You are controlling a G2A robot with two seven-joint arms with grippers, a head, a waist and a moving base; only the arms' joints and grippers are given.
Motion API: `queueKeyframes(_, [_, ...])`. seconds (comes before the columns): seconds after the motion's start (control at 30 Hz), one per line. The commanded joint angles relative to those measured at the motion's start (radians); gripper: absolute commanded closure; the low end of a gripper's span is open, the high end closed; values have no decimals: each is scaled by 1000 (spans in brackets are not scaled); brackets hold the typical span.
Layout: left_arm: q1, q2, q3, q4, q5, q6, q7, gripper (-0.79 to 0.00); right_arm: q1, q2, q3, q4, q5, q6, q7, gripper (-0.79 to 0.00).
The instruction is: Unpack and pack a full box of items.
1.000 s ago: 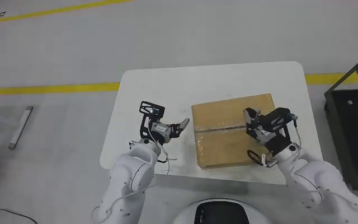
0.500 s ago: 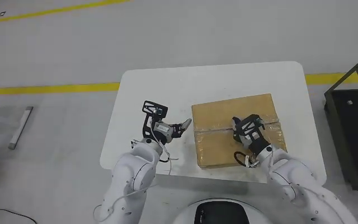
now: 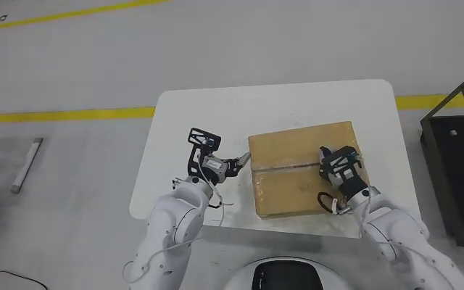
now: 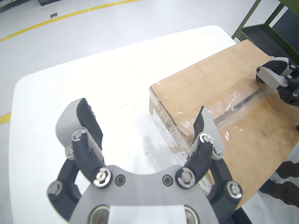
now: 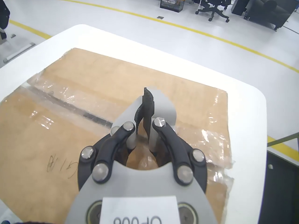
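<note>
A closed brown cardboard box lies on the white table, its top seam sealed with clear tape. My right gripper is shut, its tips pressed together over the seam near the box's right end; it also shows far off in the left wrist view. My left gripper is open beside the box's left side, with one fingertip at the box's edge and nothing between its fingers.
A dark green metal cart stands just right of the table. A grey bar lies on the floor to the left. Yellow floor lines run behind the table. The table's left half is bare.
My right gripper has moved along the seam, first left to the box's middle, then back right toward the box's right end. The left gripper has edged a little closer to the box.
</note>
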Motion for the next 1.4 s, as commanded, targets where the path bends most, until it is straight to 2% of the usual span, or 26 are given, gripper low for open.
queueKeyframes(0.0, [-1, 0, 3, 2, 0, 2, 1, -785, -7, -2, -2, 6, 3, 5, -17, 0])
queueKeyframes(0.37, [-12, 0, 18, 12, 3, 5, 1, -785, -47, -6, 67, -49, 12, 55, -70, 0])
queueKeyframes(0.8, [-20, 0, 28, 20, 0, 11, 4, -785, -86, -8, 83, -18, -16, 2, -59, 0])
queueKeyframes(0.97, [-23, 2, 29, 19, 21, 6, 5, -785, -89, -11, 124, -71, 19, 37, -109, 0])
queueKeyframes(1.2, [-18, 5, 29, 9, 101, 14, 29, -785, -194, -14, 290, -108, 53, 178, -151, 0])
queueKeyframes(1.37, [-3, 7, 24, 8, 140, 22, 65, -785, -280, -20, 315, -60, 92, 162, -196, 0])
